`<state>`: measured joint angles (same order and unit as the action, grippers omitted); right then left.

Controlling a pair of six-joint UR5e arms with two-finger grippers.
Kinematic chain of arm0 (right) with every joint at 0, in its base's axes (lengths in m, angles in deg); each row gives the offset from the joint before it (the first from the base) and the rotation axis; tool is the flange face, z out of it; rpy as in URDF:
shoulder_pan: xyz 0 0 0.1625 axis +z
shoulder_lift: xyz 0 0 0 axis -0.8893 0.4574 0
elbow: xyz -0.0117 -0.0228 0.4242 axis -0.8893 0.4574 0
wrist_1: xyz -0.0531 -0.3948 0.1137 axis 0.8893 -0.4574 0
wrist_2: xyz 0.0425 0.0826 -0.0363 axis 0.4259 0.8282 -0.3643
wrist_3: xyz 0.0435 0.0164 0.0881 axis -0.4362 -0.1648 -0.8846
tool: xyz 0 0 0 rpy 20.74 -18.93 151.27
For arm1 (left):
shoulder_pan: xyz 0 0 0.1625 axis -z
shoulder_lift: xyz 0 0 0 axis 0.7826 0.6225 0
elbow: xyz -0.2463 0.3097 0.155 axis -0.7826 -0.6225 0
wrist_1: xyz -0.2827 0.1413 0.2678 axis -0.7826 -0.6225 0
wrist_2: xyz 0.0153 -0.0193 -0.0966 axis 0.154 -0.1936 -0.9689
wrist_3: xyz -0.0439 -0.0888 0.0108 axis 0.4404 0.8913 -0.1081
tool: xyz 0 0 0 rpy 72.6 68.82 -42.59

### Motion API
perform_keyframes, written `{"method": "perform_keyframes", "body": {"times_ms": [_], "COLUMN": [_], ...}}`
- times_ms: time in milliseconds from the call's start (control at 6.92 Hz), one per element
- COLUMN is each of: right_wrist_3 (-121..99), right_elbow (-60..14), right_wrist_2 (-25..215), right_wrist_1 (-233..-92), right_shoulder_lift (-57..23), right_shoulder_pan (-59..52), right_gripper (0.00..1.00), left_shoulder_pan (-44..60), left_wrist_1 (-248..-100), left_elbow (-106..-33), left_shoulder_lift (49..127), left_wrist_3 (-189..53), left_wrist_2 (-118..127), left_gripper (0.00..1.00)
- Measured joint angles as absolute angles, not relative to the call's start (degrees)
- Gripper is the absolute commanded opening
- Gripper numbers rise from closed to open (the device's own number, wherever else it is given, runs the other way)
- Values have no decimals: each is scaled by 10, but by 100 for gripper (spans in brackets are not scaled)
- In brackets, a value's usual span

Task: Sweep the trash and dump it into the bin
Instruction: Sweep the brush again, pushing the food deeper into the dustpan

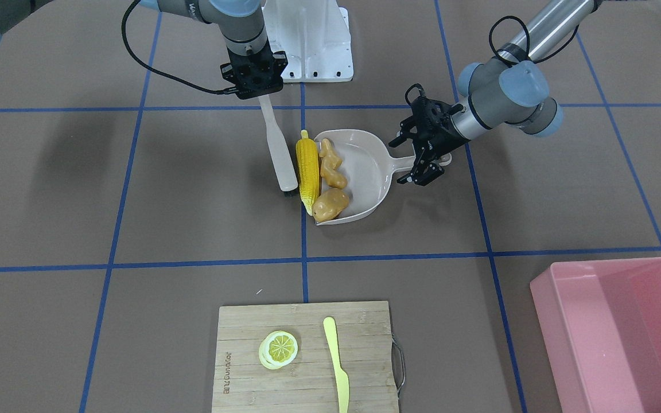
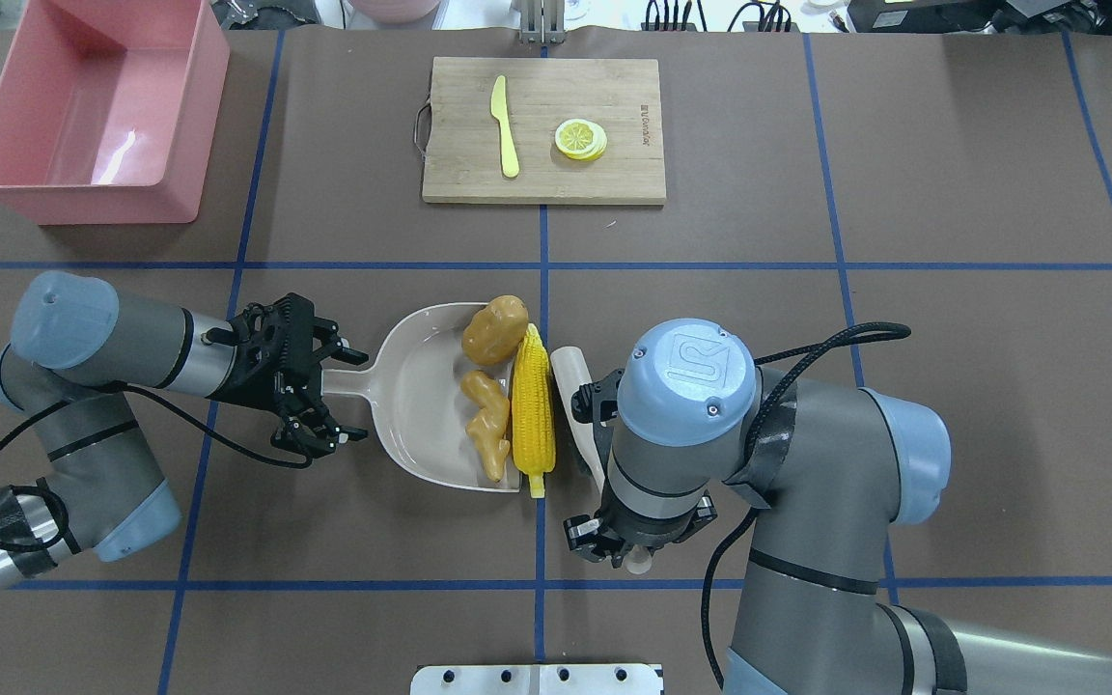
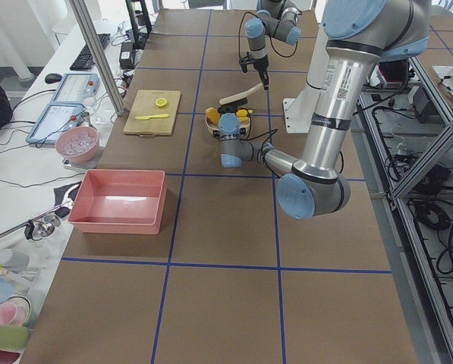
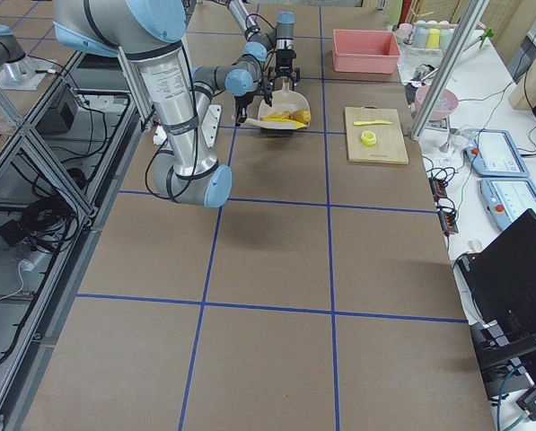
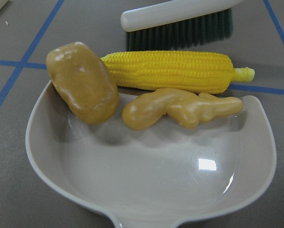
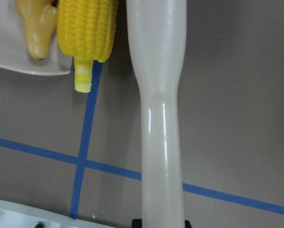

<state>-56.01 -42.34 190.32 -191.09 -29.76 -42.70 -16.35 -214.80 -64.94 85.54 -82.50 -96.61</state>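
The dustpan (image 2: 421, 401) lies with its open edge by the corn (image 2: 533, 410). The ginger (image 2: 488, 420) and the potato (image 2: 494, 329) are inside the dustpan, right next to the corn. The brush (image 1: 277, 150) is just beside the corn, on the side away from the dustpan. The right gripper (image 1: 257, 86) holds the brush by its handle. The left gripper (image 2: 353, 396) is wide open, with one finger on each side of the dustpan's handle. The bin (image 2: 83, 201) is well apart from the dustpan, out past its handle end.
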Motion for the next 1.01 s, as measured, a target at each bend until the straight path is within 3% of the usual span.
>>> {"method": "perform_keyframes", "body": {"times_ms": [1011], "right_wrist_3": [-560], "right_elbow": [-357], "right_wrist_2": [1905], "right_wrist_1": [-1911], "right_shoulder_lift": [-374], "right_shoulder_pan": [-424], "right_gripper": [0], "left_shoulder_pan": [-163], "left_wrist_1": [-2148], "left_elbow": [-648], "left_shoulder_lift": [855], "left_wrist_3": [-825], "left_wrist_2": [-966], "left_gripper": [98]}}
